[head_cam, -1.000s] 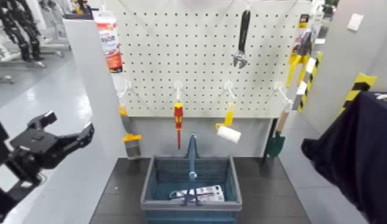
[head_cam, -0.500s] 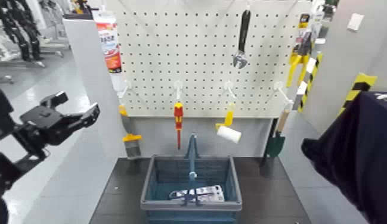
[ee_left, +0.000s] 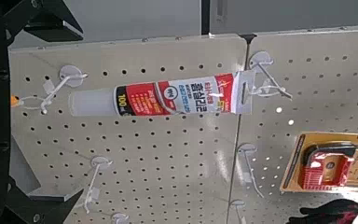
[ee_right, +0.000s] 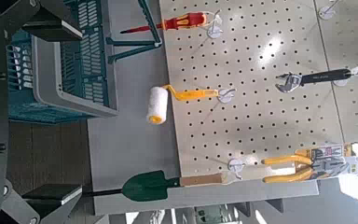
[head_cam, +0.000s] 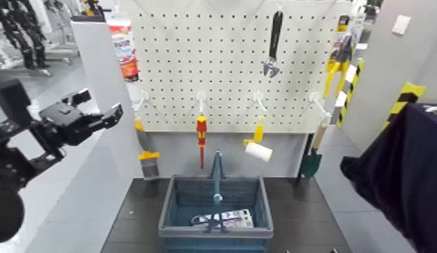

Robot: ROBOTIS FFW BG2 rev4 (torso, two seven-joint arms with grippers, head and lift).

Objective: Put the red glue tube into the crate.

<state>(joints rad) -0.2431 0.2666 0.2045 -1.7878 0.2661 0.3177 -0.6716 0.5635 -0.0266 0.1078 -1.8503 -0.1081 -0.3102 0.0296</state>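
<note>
The red glue tube (head_cam: pixel 124 50) hangs nozzle down at the top left corner of the white pegboard (head_cam: pixel 227 67). It also shows in the left wrist view (ee_left: pixel 168 96), on its hook. My left gripper (head_cam: pixel 99 104) is open and empty, raised in the air below and left of the tube, apart from it. The blue-grey crate (head_cam: pixel 169 205) stands on the dark table under the pegboard, handle upright. It also shows in the right wrist view (ee_right: pixel 61 65). My right gripper (ee_right: pixel 39 110) is open and empty; it is out of the head view.
A flat white printed box (head_cam: pixel 227 219) lies in the crate. On the pegboard hang a red-and-yellow screwdriver (head_cam: pixel 201 134), a wrench (head_cam: pixel 273 44), a paint roller (head_cam: pixel 258 149), a scraper (head_cam: pixel 147 158) and a green trowel (head_cam: pixel 312 160). A dark cloth (head_cam: pixel 402 175) stands at right.
My left gripper has risen and moved right, toward the pegboard's left edge and closer to the glue tube. Nothing else has moved.
</note>
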